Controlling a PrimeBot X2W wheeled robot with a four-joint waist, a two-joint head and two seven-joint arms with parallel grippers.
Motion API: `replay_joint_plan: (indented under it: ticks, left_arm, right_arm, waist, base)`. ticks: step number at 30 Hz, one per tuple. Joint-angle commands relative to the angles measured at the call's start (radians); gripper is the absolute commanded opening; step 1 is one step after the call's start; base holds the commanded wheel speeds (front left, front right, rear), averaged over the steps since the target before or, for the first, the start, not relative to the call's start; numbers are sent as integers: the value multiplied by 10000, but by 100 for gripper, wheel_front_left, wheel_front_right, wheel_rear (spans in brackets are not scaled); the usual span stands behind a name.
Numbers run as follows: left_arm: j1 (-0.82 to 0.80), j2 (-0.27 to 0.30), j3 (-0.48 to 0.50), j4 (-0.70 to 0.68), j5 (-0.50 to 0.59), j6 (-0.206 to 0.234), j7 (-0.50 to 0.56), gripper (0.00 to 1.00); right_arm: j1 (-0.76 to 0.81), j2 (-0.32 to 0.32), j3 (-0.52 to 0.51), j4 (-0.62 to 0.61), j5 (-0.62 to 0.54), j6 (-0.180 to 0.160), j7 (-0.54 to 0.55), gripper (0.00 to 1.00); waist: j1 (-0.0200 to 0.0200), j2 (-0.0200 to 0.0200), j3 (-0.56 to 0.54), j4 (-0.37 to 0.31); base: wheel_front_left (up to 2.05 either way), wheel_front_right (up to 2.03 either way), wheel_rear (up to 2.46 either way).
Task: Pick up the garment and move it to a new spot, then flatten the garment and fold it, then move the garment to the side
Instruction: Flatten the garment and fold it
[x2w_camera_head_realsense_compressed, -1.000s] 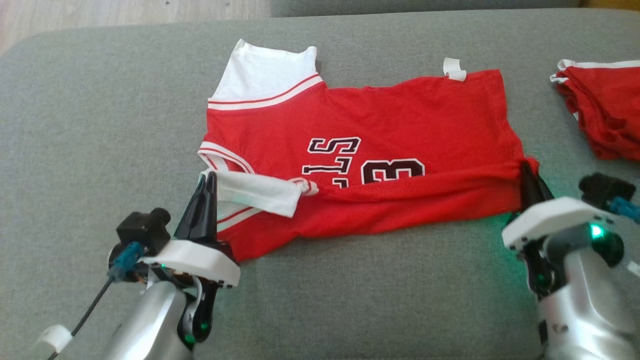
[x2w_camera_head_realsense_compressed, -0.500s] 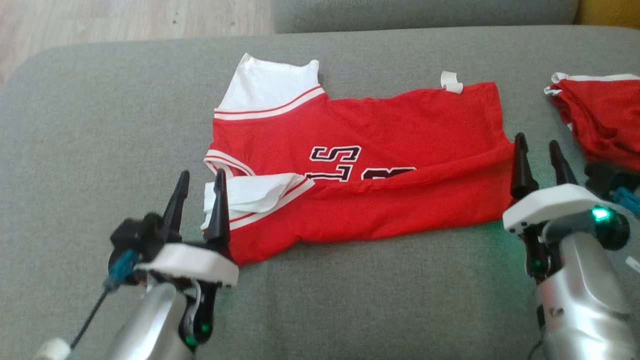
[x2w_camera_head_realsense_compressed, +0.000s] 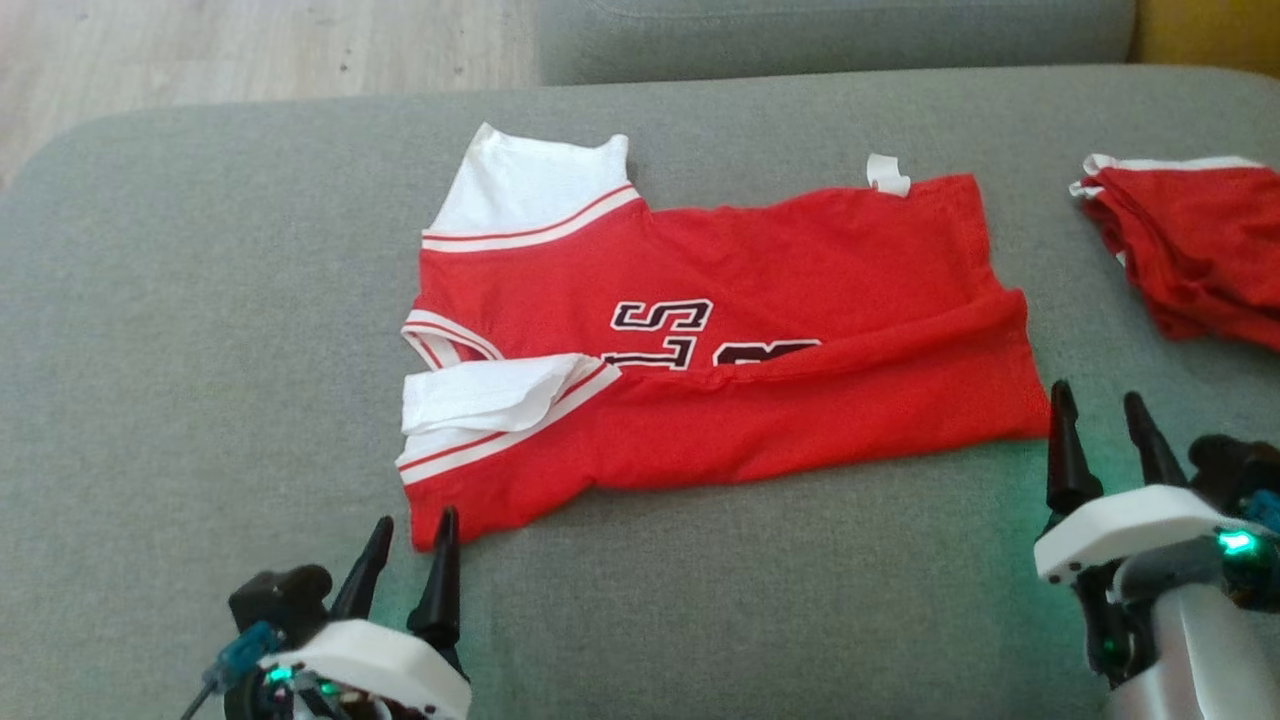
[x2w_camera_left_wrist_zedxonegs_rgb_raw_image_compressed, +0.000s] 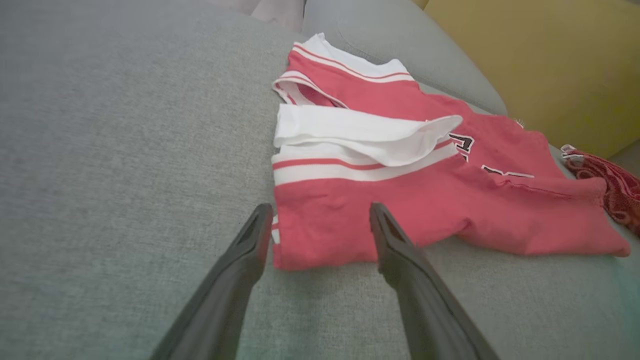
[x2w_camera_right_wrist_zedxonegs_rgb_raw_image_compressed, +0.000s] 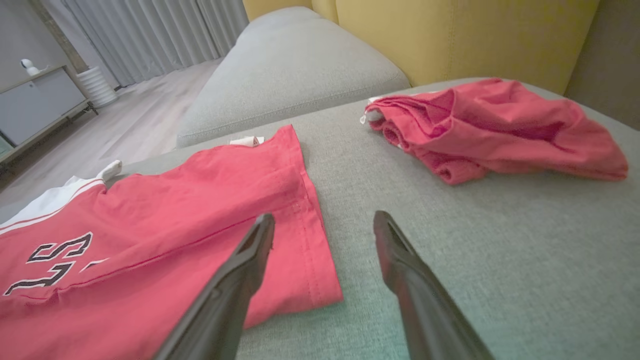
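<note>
Both grippers have let go of the jersey's near edge and drawn back toward the robot, leaving that edge lying folded over the printed lettering. The left gripper (x2w_camera_head_realsense_compressed: 415, 522) now hangs with its fingers spread, holding nothing. Its tips are just short of the jersey's (x2w_camera_head_realsense_compressed: 720, 300) near left corner, which the left wrist view frames between the two fingers. The right gripper (x2w_camera_head_realsense_compressed: 1097, 395) is likewise parted and empty, just beside the near right corner and a little outside it.

The jersey rests flat near the middle of the grey couch cushion (x2w_camera_head_realsense_compressed: 200, 350). Its long axis runs side to side across the robot's front, with the white sleeves and collar end toward the robot's left and the hem end toward its right. Each arm is therefore nearer its own end, and the garment lies straight ahead of both.

A second red garment (x2w_camera_head_realsense_compressed: 1190, 250) sits crumpled well apart, farther right. The next fold probably begins with both grippers taking the near side together, the left at the near left corner and the right at the near right corner.
</note>
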Motion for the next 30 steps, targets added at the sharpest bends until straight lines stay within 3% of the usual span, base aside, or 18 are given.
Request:
replay_joint_plan:
  ticks: [1, 8, 14, 15, 16, 17, 18, 19, 22, 23, 24, 25, 27, 28, 30]
  left_arm:
    - [-457, 108, 287, -217, -109, 73, 102, 100]
    - [-908, -60, 425, 471, -309, 235, 292, 100]
    - [-1199, -301, 433, 945, -439, 195, 204, 100]
    - [-1236, -346, 417, 996, -461, 165, 189, 96]
    - [-1274, -384, 397, 1047, -472, 139, 176, 62]
    - [-1312, -416, 377, 1099, -478, 116, 163, 44]
    - [-1349, -446, 353, 1149, -480, 92, 151, 19]
    - [-1387, -480, 331, 1188, -488, 59, 134, 0]
    - [-1469, -546, 280, 1266, -495, -26, 58, 0]
    - [-1488, -558, 281, 1266, -495, -55, -4, 0]
    - [-1507, -564, 292, 1257, -495, -73, -67, 0]
    - [-1527, -561, 302, 1238, -488, -91, -133, 0]
    - [-1570, -543, 325, 1163, -463, -110, -256, 0]
    - [-1598, -521, 338, 1114, -439, -115, -317, 0]
    - [-1660, -455, 365, 967, -385, -114, -416, 0]
  right_arm:
    - [-201, -59, 270, -493, 29, 65, 111, 100]
    - [-521, -59, 389, -503, -78, 65, 638, 100]
    - [-1132, -58, 238, 359, -414, 65, 891, 100]
    - [-1239, -58, 204, 554, -488, 65, 906, 100]
    - [-1338, -58, 185, 745, -542, 65, 924, 100]
    - [-1422, -58, 164, 940, -576, 65, 965, 100]
    - [-1487, -58, 164, 1134, -627, 65, 1032, 100]
    - [-1537, -58, 198, 1304, -652, 65, 1108, 100]
    - [-1620, -58, 384, 1715, -513, 65, 1357, 100]
    - [-1631, -58, 437, 1815, -428, 65, 1429, 92]
    - [-1644, -58, 484, 1893, -312, 65, 1476, 71]
    - [-1659, -58, 520, 1948, -219, 65, 1489, 40]
    - [-1708, -58, 514, 1984, -85, 65, 1395, 12]
    - [-1741, -58, 497, 1980, -19, 65, 1323, 1]
    - [-1826, -58, 477, 1929, 196, 65, 1211, 0]
  waist:
    - [1, -1, 147, -88]
    - [1, -1, 494, -261]
    - [1, -1, 696, -242]
    - [1, -1, 720, -219]
    - [1, -1, 740, -194]
    - [1, -1, 754, -171]
    - [1, -1, 766, -145]
    - [1, -1, 774, -121]
    - [1, -1, 774, -73]
    - [1, -1, 763, -64]
    - [1, -1, 747, -59]
    - [1, -1, 728, -56]
    - [1, -1, 661, -48]
    - [1, -1, 607, -46]
    - [1, -1, 502, -45]
  base:
    - [0, 0, 0]
    - [0, 0, 0]
    - [0, 0, 0]
    - [0, 0, 0]
    - [0, 0, 0]
    - [0, 0, 0]
    - [0, 0, 0]
    - [0, 0, 0]
    - [0, 0, 0]
    - [0, 0, 0]
    - [0, 0, 0]
    - [0, 0, 0]
    - [0, 0, 0]
    - [0, 0, 0]
    - [0, 0, 0]
